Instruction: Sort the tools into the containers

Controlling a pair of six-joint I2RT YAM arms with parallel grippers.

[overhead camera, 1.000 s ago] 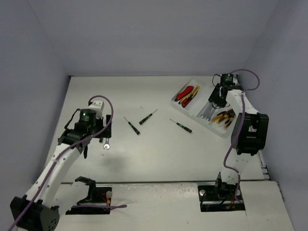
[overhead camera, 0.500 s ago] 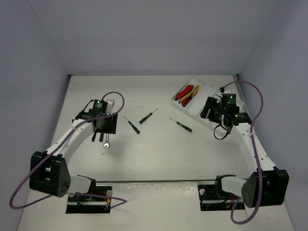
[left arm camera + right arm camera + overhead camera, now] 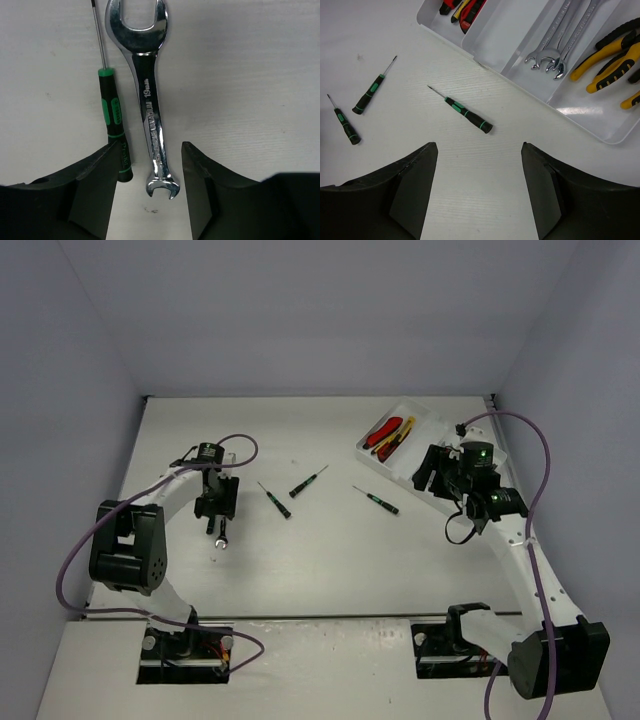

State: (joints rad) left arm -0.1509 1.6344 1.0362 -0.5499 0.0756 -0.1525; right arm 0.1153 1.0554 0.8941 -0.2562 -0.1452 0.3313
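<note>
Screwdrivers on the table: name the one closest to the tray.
The rightmost screwdriver, lying alone just off the tray corner; the others lie farther left.

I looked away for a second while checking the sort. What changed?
The left gripper came down to hang over the wrench, fingers astride it, not gripping. The right gripper pulled back from the tray, fingers open and empty. Wrench, screwdrivers and tray stayed put.
</note>
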